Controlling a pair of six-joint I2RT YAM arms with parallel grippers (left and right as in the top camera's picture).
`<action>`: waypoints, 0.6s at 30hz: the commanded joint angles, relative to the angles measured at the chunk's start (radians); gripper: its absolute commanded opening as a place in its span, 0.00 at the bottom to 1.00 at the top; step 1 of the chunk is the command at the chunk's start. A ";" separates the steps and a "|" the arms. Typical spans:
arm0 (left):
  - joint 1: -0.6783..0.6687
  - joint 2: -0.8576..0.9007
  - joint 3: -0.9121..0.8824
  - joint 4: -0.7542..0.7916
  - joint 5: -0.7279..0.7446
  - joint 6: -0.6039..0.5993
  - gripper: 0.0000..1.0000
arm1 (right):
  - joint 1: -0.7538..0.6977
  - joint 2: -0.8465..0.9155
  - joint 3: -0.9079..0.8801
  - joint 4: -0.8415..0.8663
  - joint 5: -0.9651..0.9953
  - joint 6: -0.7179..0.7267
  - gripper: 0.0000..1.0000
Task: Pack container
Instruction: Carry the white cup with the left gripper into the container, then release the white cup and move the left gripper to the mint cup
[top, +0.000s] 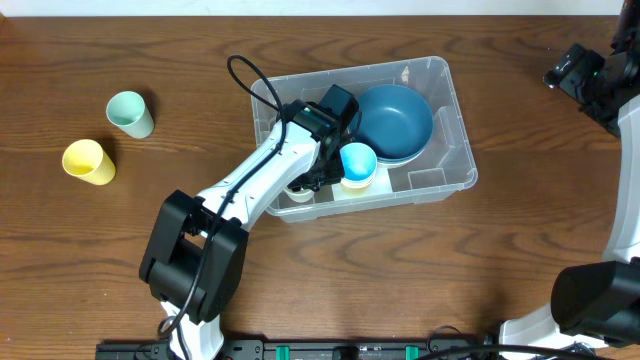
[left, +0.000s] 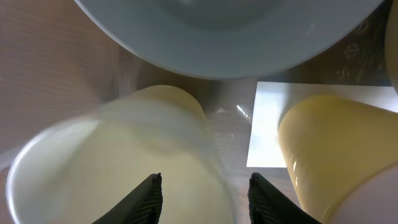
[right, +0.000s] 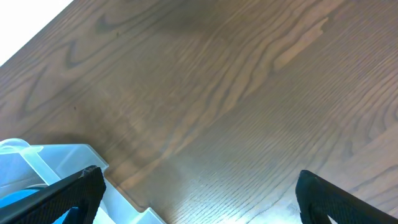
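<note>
The clear container (top: 458, 120) stands mid-table and holds a blue bowl (top: 395, 120), a cup that is blue inside and yellow outside (top: 357, 163), and a cream cup (top: 300, 192). My left gripper (top: 308, 180) is down inside the container at its front left. In the left wrist view its fingers (left: 205, 199) are apart and straddle the wall of the blurred cream cup (left: 112, 162). The yellow cup (left: 329, 149) is to the right and the bowl (left: 230, 31) above. My right gripper (top: 575, 70) is open and empty over bare table, with a container corner (right: 43, 158) at its left.
A mint green cup (top: 130, 113) and a yellow cup (top: 88, 161) stand on the wooden table at the far left. A pale label (left: 267, 124) lies on the container floor beside the cups.
</note>
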 joint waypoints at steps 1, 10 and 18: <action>0.004 0.006 -0.003 -0.008 -0.018 -0.008 0.46 | -0.006 0.005 -0.002 0.000 0.010 0.013 0.99; 0.047 -0.031 0.037 -0.013 0.007 0.053 0.45 | -0.006 0.005 -0.002 0.000 0.010 0.013 0.99; 0.102 -0.204 0.073 -0.016 0.042 0.143 0.46 | -0.006 0.005 -0.002 0.000 0.010 0.013 0.99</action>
